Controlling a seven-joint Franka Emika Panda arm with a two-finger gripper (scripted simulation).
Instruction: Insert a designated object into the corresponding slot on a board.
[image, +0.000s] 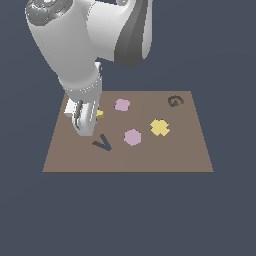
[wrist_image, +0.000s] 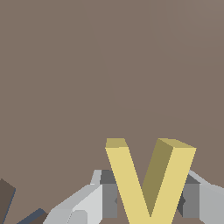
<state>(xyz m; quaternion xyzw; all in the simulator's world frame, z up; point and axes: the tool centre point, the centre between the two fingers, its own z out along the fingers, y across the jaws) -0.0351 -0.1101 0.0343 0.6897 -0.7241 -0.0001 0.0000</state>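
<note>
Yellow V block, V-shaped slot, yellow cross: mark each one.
yellow V block (wrist_image: 131, 183), wrist view, on its front face.
V-shaped slot (image: 103, 143), exterior view, near its vertex.
yellow cross (image: 159, 127), exterior view, at its centre.

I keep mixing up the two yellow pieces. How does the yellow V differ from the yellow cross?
The yellow V is a two-armed chevron; the yellow cross has four stubby arms. The V sits between the pincer fingers, mostly hidden behind the arm in the exterior view; the cross sits in its slot in the board, far from the pincer. Both are the same yellow.
</note>
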